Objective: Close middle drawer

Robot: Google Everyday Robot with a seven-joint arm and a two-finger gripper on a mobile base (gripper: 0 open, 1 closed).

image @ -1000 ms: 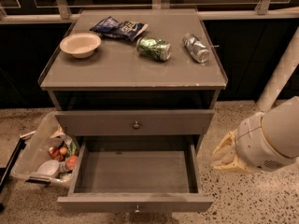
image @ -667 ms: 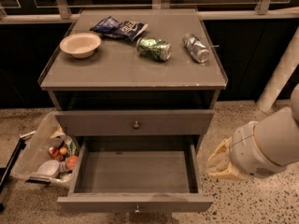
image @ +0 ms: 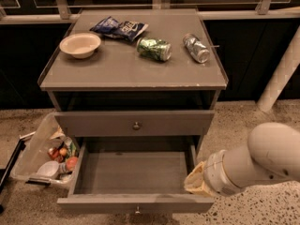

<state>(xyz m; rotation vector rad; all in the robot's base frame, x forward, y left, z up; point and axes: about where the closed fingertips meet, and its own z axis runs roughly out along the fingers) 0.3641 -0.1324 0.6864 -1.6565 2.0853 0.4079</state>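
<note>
The middle drawer (image: 135, 173) of the grey cabinet is pulled far out, its shallow grey inside empty. Its flat front (image: 93, 204) faces the bottom edge of the view, with a small round knob (image: 137, 210). The uppermost drawer (image: 103, 123) above it is shut. The lowest drawer is out of view. My gripper (image: 196, 182), at the end of the white arm (image: 255, 161), is at the open drawer's right side, close to its front right corner.
On the cabinet top (image: 112, 71) lie a cream bowl (image: 80, 44), a blue chip bag (image: 119, 28), a green can (image: 153, 48) and a silver can (image: 196, 48). A clear plastic bin (image: 33, 149) with food stands at the left. A white pole (image: 281, 71) stands at the right.
My arm has swung left and down, bringing the gripper from beside the cabinet to the open drawer's right front corner. The drawer has not moved.
</note>
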